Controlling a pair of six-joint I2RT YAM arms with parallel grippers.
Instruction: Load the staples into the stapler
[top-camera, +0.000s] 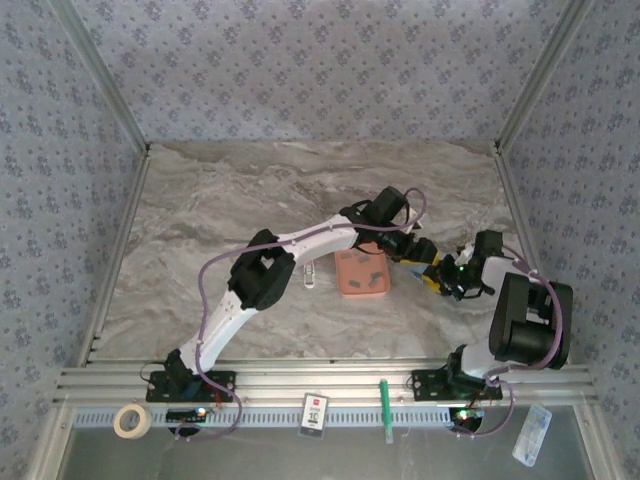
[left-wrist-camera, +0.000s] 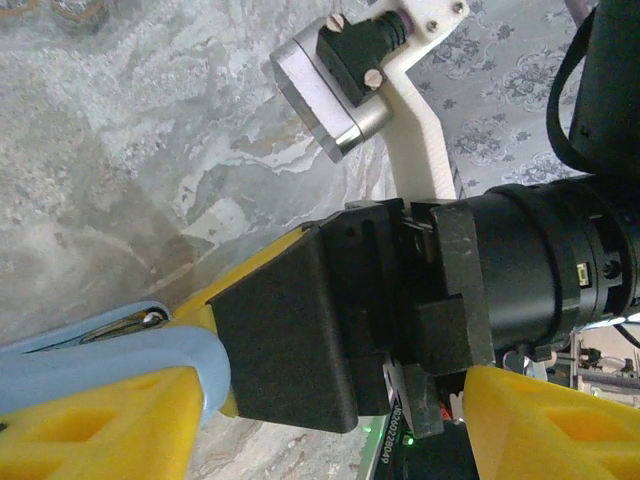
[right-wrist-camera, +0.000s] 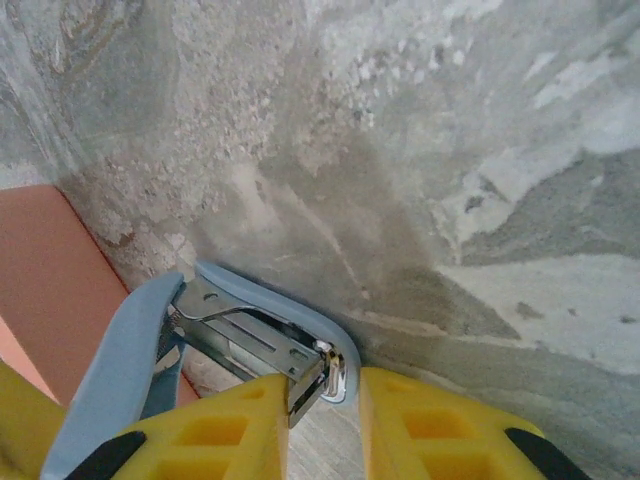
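Note:
The pale-blue stapler (right-wrist-camera: 140, 350) hangs open in the right wrist view, its silver rail (right-wrist-camera: 250, 345) bare. My right gripper (right-wrist-camera: 325, 425) is shut on the stapler's front end, just above the marble table and beside the salmon tray (right-wrist-camera: 50, 280). In the left wrist view my left gripper (left-wrist-camera: 320, 415) stands open, its yellow fingers (left-wrist-camera: 100, 420) spread round the right gripper's black-and-yellow finger, with the stapler's blue shell (left-wrist-camera: 130, 350) against the left finger. From above, both grippers (top-camera: 412, 250) (top-camera: 437, 272) meet right of the tray (top-camera: 345, 285), where small grey staples (top-camera: 368, 277) lie.
A small white object (top-camera: 309, 275) lies left of the tray. On the front rail sit a tape roll (top-camera: 130, 420), a card (top-camera: 315, 412), a green pen (top-camera: 384, 410) and a plastic packet (top-camera: 530, 435). Patterned walls enclose the table on three sides.

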